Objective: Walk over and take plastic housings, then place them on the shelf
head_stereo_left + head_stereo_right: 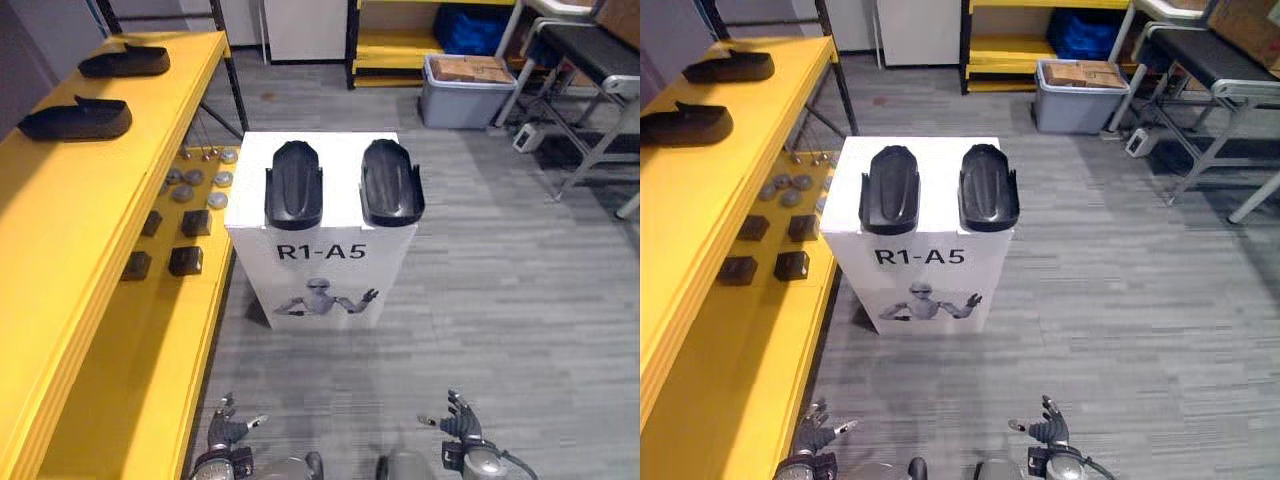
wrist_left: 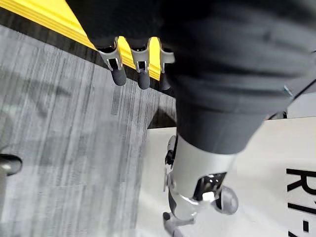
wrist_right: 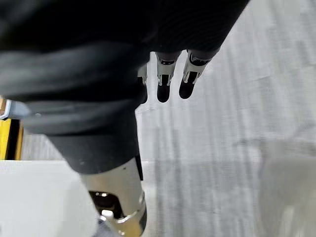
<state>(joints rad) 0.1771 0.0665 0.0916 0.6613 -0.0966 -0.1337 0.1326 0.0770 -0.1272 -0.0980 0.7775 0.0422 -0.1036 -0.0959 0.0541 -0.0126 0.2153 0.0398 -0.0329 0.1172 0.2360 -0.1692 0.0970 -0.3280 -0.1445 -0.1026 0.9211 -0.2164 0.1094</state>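
Note:
Two black plastic housings lie side by side on a white box point(image 1: 320, 265) ahead of me: the left housing point(image 1: 293, 183) and the right housing point(image 1: 391, 181). Two more black housings point(image 1: 76, 119) point(image 1: 125, 61) rest on the top of the yellow shelf point(image 1: 60, 230) at the left. My left hand point(image 1: 229, 428) hangs low at the bottom left with its fingers point(image 2: 118, 75) relaxed and empty. My right hand point(image 1: 459, 420) hangs low at the bottom right, fingers point(image 3: 163, 92) straight, holding nothing. Both hands are well short of the box.
On the shelf's lower level lie round silver discs point(image 1: 195, 180) and small black blocks point(image 1: 185, 260). A grey bin point(image 1: 464, 90) with boxes stands at the back, a metal-legged bench point(image 1: 590, 70) at the right. Grey floor point(image 1: 500, 300) spreads around the box.

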